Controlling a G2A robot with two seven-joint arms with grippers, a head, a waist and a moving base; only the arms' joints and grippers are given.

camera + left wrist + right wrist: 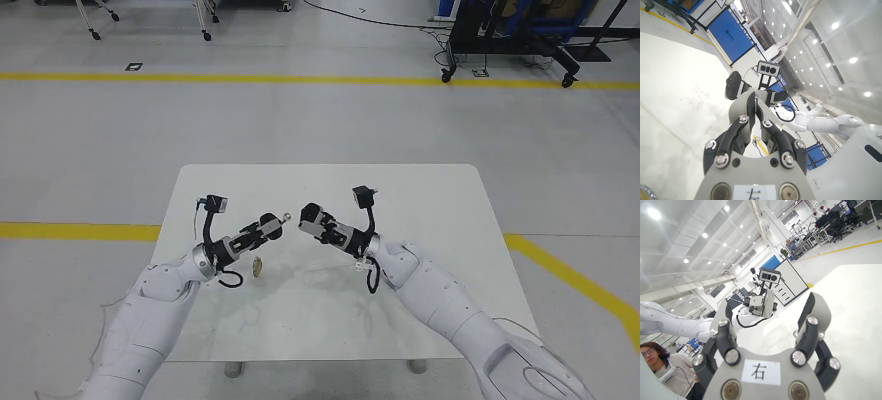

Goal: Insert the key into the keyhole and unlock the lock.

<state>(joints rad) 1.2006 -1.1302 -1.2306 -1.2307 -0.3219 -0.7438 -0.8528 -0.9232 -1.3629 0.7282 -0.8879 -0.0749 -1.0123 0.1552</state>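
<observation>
My left gripper is held above the white table, shut on a thin metal key whose round head sticks out toward the right gripper. In the left wrist view the key is seen edge-on between the pads. My right gripper faces it a short way off, open and holding nothing; its dark fingers stand on either side of the key's line. A small brass lock lies on the table below the left forearm, apart from both grippers.
The table's near edge and right half are bare. A person sits off to one side, away from the table. Carts and racks stand on the floor far behind the table.
</observation>
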